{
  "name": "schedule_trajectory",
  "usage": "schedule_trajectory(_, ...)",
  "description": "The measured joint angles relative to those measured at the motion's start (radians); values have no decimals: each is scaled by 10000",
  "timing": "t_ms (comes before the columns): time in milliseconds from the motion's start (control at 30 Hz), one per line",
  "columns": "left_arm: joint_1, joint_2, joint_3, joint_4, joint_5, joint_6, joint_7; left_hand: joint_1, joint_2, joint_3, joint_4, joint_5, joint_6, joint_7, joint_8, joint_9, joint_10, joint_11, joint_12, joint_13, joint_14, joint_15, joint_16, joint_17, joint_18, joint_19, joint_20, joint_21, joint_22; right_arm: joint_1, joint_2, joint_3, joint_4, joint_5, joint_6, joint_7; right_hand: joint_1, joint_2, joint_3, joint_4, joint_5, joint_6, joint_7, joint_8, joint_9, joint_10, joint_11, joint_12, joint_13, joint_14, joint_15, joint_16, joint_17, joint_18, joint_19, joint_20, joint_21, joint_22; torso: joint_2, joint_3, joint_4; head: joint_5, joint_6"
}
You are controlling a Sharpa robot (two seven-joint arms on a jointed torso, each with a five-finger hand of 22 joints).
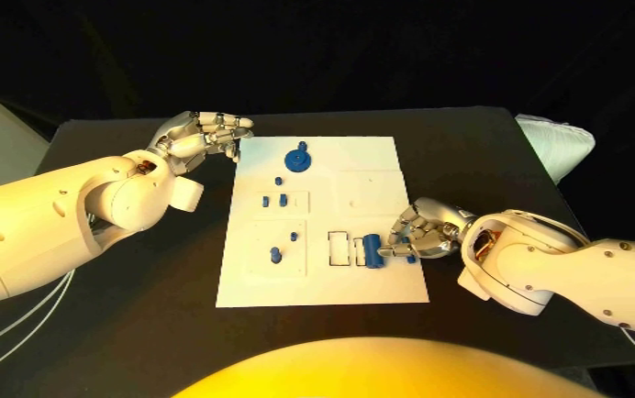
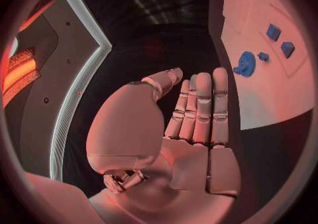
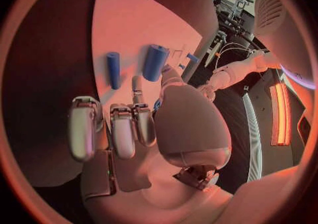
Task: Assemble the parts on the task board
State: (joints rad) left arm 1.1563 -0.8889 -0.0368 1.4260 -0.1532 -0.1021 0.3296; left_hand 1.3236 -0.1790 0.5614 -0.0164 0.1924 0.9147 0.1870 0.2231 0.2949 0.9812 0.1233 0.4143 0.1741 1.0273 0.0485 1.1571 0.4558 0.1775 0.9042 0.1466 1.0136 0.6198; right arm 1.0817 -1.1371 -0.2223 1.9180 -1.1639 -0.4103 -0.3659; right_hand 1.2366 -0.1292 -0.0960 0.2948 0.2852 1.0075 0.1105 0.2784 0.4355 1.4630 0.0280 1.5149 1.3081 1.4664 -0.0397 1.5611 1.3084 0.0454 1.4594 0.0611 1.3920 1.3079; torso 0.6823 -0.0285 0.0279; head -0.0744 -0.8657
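Head view — right robot hand (image 1: 421, 231) hovers near blue cylinder (image 1: 373, 251) over task board (image 1: 371, 155).

Arms: two, glossy white rounded shells, thick forearms with small dark screw holes.
Left robot hand (image 1: 201, 137): silver metal, many-fingered, segmented fingers with smooth pale pads, dark gaps at the joints.
Right robot hand (image 1: 421, 231): same silver build, broad domed thumb base.
Cables: thin white ones beneath the left arm.
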Motion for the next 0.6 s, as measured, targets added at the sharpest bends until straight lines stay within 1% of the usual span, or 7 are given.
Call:
schedule_trajectory(33,0,-1,0,1,0,0,0,0,0,0,0,0,0,0,0,0,0,0,0,0,0,0,0,0,0,0,0,0,0,-23,43,-2,-17,-25,-7,-52,-11,-11,-24,1,0,0,0,0,2,0,0,8,0,0,0,0,0,0,0,0,0,0,0,0,0,2,-4)
schedule_trajectory(267,0,-14,0,16,3,0,-1,0,0,0,0,0,0,0,0,-10,0,0,0,0,0,0,0,0,0,0,0,-40,-18,-157,345,-2,-104,-148,-71,-349,-183,162,-133,3,-2,38,-38,5,51,0,0,49,-1,0,0,0,-1,-1,0,0,117,-1,5,7,2,40,-56)
schedule_trajectory(300,-1,-16,0,16,4,0,-1,0,0,0,0,0,0,0,0,-10,0,0,0,0,0,0,0,0,0,0,0,-40,-18,-169,383,4,-106,-154,-85,-370,-225,118,-133,3,-2,40,-39,14,57,0,0,49,-1,0,0,0,-1,0,0,0,117,-1,5,7,2,48,-61)
schedule_trajectory(367,-1,-18,0,17,5,0,-3,0,0,0,0,0,0,0,0,-10,0,0,0,0,0,0,0,0,0,0,0,-40,-18,-194,480,14,-115,-160,-123,-407,-222,121,-133,3,-3,44,-42,46,57,-1,0,49,-1,0,0,0,-2,0,0,0,117,-1,8,7,1,60,-66)
schedule_trajectory(433,-1,-18,1,17,5,1,-4,0,0,0,0,0,0,0,1,-10,0,0,2,0,0,0,0,0,1,0,0,-40,-17,-219,568,19,-127,-162,-163,-430,-276,175,-134,3,-3,58,-55,80,59,-1,0,49,-1,0,0,-1,-2,0,0,0,117,-1,9,11,1,64,-68)
schedule_trajectory(500,-1,-18,1,17,6,2,-5,0,0,-27,27,0,0,0,35,-10,0,0,37,0,0,0,0,0,0,0,0,-40,-18,-237,619,30,-162,-163,-201,-454,-276,175,-133,3,-3,69,-61,145,90,-1,0,49,-2,0,1,-1,-2,0,-1,0,117,-2,8,10,1,66,-69)
schedule_trajectory(600,-1,-18,1,18,7,5,-7,0,0,-27,27,0,0,0,35,-10,0,0,37,0,0,0,0,0,0,0,0,-40,-17,-271,699,46,-223,-164,-271,-484,-275,175,-159,-23,35,135,-67,157,108,-1,0,49,-2,0,1,-1,-3,0,0,0,117,-2,6,7,1,66,-70)
